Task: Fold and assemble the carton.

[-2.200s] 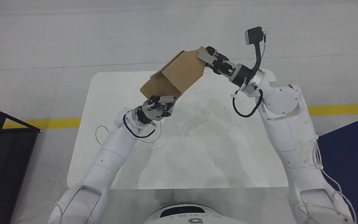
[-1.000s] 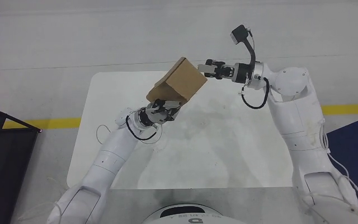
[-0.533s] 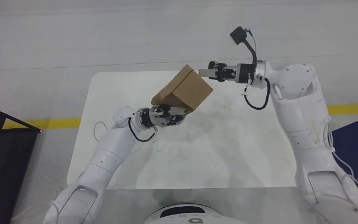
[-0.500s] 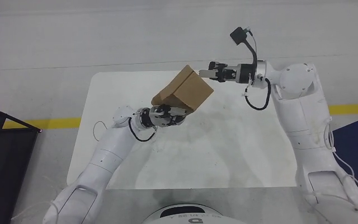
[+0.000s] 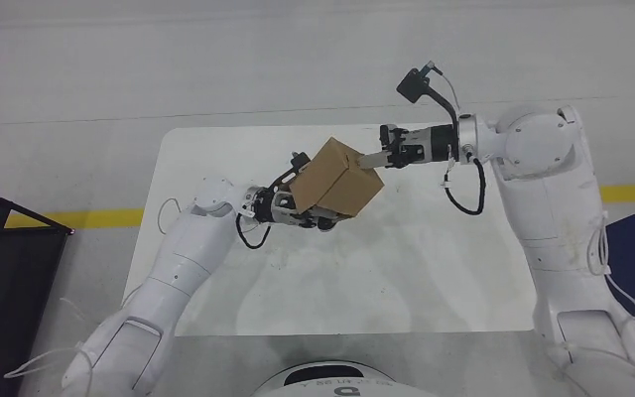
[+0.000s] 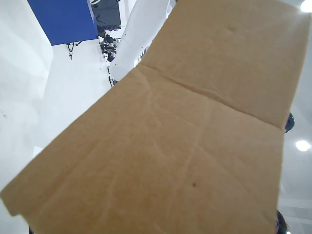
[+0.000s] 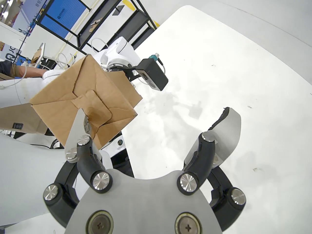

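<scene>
So, your right gripper (image 5: 381, 149) has let go. It's already off the top corner of the carton (image 5: 342, 184) it was pinching two seconds ago, and it's now hanging wide open, one finger (image 7: 76, 122) lying right by the tucked end flaps (looking locked to me). Your left gripper (image 5: 296, 195) is clamping the carton, having swung it lower, over the middle of the table (image 5: 417, 288). I'm guessing one end is done. Cardboard is hiding the left fingertips, and I'm not seeing the far end's flaps.
</scene>
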`<move>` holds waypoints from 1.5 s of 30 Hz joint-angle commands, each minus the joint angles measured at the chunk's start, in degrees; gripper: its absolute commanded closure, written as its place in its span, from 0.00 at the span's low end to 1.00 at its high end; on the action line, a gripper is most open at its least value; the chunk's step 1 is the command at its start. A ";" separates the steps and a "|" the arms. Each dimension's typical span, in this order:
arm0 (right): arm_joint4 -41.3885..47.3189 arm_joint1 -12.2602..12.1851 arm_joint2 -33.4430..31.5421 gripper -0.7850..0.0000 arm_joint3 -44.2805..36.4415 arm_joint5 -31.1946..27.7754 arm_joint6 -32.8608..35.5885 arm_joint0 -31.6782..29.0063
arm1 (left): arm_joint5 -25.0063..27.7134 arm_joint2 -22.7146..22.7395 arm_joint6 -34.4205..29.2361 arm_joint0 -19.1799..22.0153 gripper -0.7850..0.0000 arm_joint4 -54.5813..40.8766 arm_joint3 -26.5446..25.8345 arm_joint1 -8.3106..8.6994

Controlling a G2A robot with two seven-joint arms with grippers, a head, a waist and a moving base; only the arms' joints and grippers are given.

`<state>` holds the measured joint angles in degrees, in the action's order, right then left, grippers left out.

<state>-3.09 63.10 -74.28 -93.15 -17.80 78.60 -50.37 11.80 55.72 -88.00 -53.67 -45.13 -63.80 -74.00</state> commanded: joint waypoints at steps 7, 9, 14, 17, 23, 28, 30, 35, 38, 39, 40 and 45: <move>-5.62 -0.78 1.07 0.00 -2.91 0.15 -0.04 -0.17 | 4.49 -2.68 0.00 2.71 1.00 3.88 0.04 1.53; -6.57 -0.94 1.40 0.00 -3.54 0.22 -0.12 -0.25 | 4.49 -2.52 0.00 3.49 1.00 6.32 -0.30 2.00; -8.46 -1.43 1.41 0.00 -5.35 0.46 -0.52 -0.55 | 6.53 -1.56 2.03 3.32 1.00 7.63 -2.01 2.58; -9.85 -1.76 1.25 0.00 -6.72 0.64 -0.86 -0.94 | 8.18 -1.25 3.68 3.22 1.00 9.23 -3.13 2.94; -13.00 -2.37 1.43 0.00 -9.54 1.07 -1.02 -1.68 | 14.06 -1.99 9.56 4.33 1.00 19.93 -6.40 4.24; -14.63 -2.79 1.90 0.00 -11.19 1.47 -0.64 -1.86 | 18.63 -3.29 14.13 5.22 1.00 22.18 -8.52 5.20; -15.11 -2.93 2.16 0.00 -11.63 1.59 -0.60 -1.83 | 19.48 -4.21 14.97 5.69 1.00 22.92 -8.83 5.61; -15.98 -3.20 2.81 0.00 -12.04 1.86 -1.08 -1.58 | 21.52 -6.42 17.02 6.82 1.00 23.15 -9.27 6.58; -16.06 -3.40 2.22 0.00 -12.28 2.13 -2.23 -1.17 | 23.41 -7.53 18.91 7.23 1.00 22.98 -9.17 7.14; -15.91 -3.50 1.58 0.00 -12.38 2.30 -2.90 -1.04 | 24.01 -7.90 19.51 7.40 1.00 23.17 -9.08 7.33; -15.51 -3.60 0.74 0.00 -12.47 2.56 -3.78 -0.98 | 24.73 -8.19 20.23 7.38 1.00 22.53 -8.86 7.49; -12.96 -4.24 -3.59 0.00 -13.28 2.65 -7.52 -2.19 | 26.69 -9.85 22.19 8.06 1.00 21.06 -8.01 8.36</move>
<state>-16.29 58.99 -77.05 -106.25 -15.08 71.78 -52.22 38.21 46.21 -66.10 -45.76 -23.94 -71.96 -65.80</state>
